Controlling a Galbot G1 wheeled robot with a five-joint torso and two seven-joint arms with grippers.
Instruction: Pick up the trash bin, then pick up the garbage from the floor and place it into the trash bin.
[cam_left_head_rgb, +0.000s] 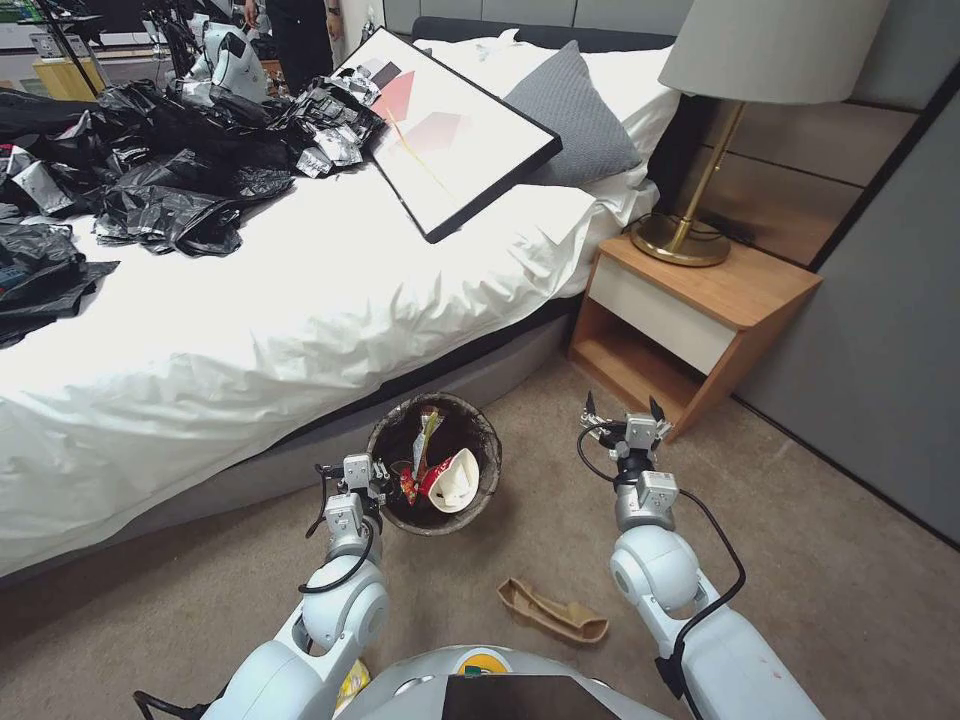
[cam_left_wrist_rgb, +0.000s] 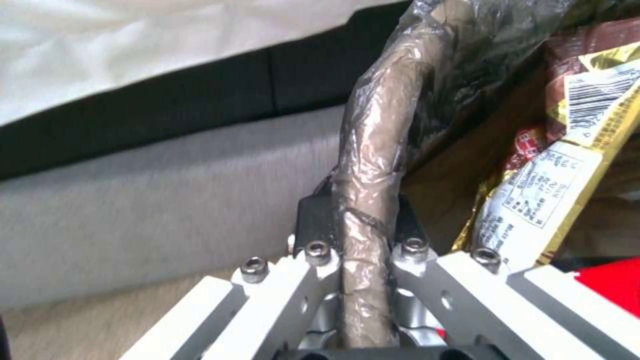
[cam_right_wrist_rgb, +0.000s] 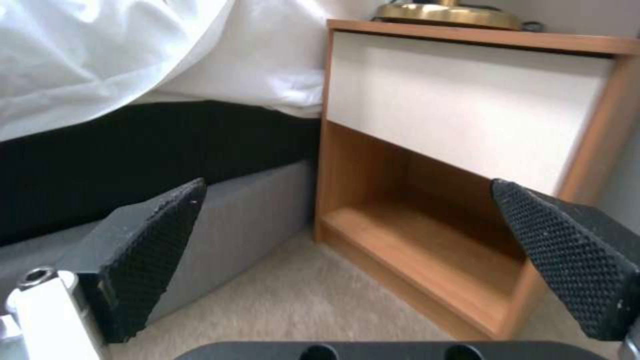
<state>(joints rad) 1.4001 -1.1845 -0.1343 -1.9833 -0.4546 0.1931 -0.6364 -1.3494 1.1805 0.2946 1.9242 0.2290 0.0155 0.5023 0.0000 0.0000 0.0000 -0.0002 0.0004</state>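
The trash bin (cam_left_head_rgb: 480, 428), round with a dark brown bag over its rim, hangs just off the carpet beside the bed. My left gripper (cam_left_head_rgb: 378, 478) is shut on its near-left rim; in the left wrist view the bag-wrapped rim (cam_left_wrist_rgb: 373, 165) runs between the fingers (cam_left_wrist_rgb: 315, 220). Inside lie a red-and-white paper cup (cam_left_head_rgb: 452, 482) and snack wrappers (cam_left_wrist_rgb: 553, 195). A flat brown paper bag (cam_left_head_rgb: 552, 611), one piece of the garbage, lies on the carpet between my arms. My right gripper (cam_left_head_rgb: 622, 410) is open and empty, raised in front of the nightstand, its two black pads (cam_right_wrist_rgb: 160, 245) wide apart.
The bed (cam_left_head_rgb: 250, 330) with white sheets runs along the left, with black plastic sheets (cam_left_head_rgb: 160, 170) and a framed picture (cam_left_head_rgb: 450, 130) on it. A wooden nightstand (cam_left_head_rgb: 690, 310) with a brass lamp (cam_left_head_rgb: 690, 235) stands at the right by a grey wall. A yellow scrap (cam_left_head_rgb: 352, 684) lies by my base.
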